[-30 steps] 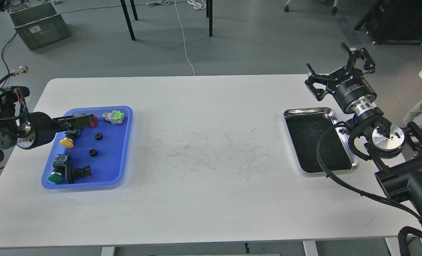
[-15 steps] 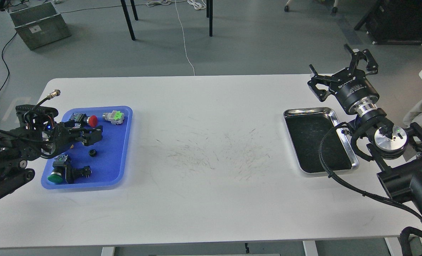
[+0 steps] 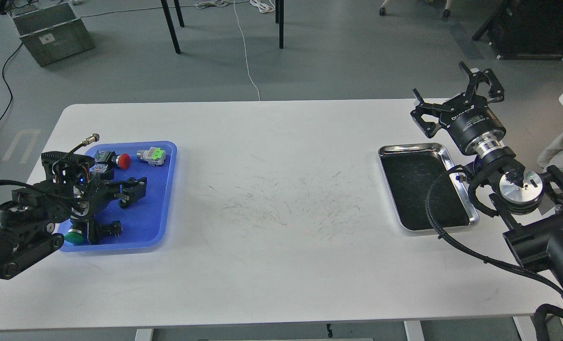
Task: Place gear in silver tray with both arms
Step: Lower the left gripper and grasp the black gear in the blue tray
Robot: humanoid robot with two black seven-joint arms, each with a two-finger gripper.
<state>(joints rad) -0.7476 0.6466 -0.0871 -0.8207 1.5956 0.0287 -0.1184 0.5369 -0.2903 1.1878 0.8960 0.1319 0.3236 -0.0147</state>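
Observation:
My left gripper [image 3: 132,192] hangs low over the middle of the blue tray [image 3: 154,213] at the table's left, its two fingers apart. No gear shows clearly. The small black gears lie under or against the dark fingers and I cannot tell them apart from the gripper. The silver tray [image 3: 412,147] sits at the table's right, its dark base bare. My right gripper [image 3: 453,91] is open and empty, raised above the table's far right edge, just beyond the silver tray.
In the blue tray lie a red-capped switch [image 3: 122,161], a grey and green switch [image 3: 152,155] and a green-capped switch [image 3: 76,236]. My right arm's cable [image 3: 435,222] crosses the silver tray's near right corner. A grey crate [image 3: 51,31] stands on the floor behind.
My left arm has swung in and down over the blue tray, now covering the spot where the gears lay. My right gripper has barely moved.

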